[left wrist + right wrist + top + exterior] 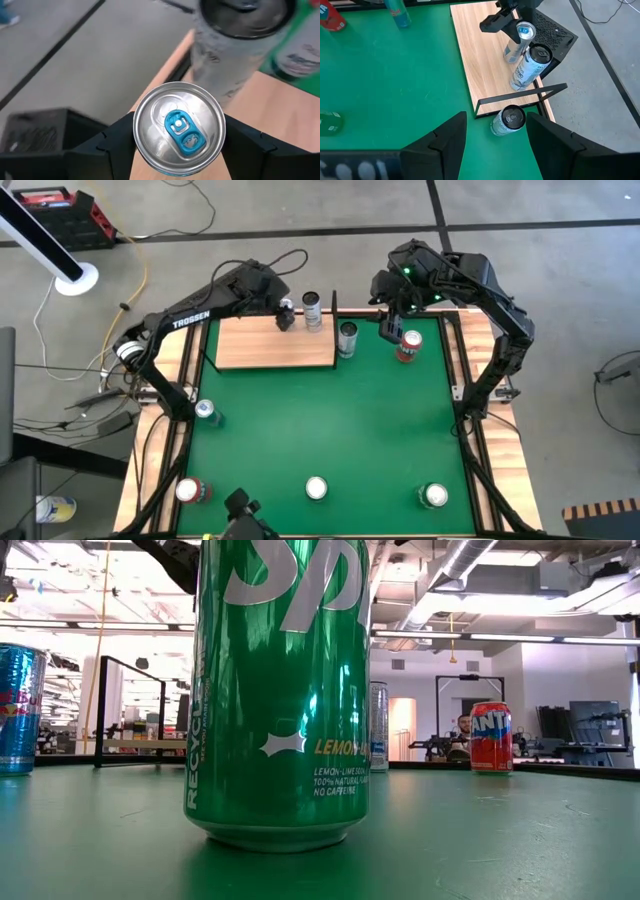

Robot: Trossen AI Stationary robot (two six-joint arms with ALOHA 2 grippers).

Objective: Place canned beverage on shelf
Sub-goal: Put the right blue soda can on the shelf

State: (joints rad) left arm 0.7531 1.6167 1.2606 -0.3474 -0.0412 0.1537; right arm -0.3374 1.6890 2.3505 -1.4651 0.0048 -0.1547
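Observation:
The shelf (270,345) is a pale wooden board with black posts at the table's far left. At its far edge stands a silver can with a blue tab (179,129), with my left gripper (286,315) shut on it. A dark-topped can (312,308) stands on the board just to its right. Another silver can (507,120) rests on the green table beside the shelf's post. My right gripper (495,130) hangs open high above that can, near a red can (408,346). My left gripper pinches the blue-tabbed can near its top, one finger (112,145) on each side of the wall just under the rim (137,131). The fingers slant down from the table's left. The can is upright, with its base (509,56) at the board's far edge. I cannot tell whether it rests there.
Several more cans stand on the green table: one at the left edge (207,412) and three along the near edge, red (190,491), silver-topped (316,488) and green (434,496). The tall green can (277,690) fills the low view.

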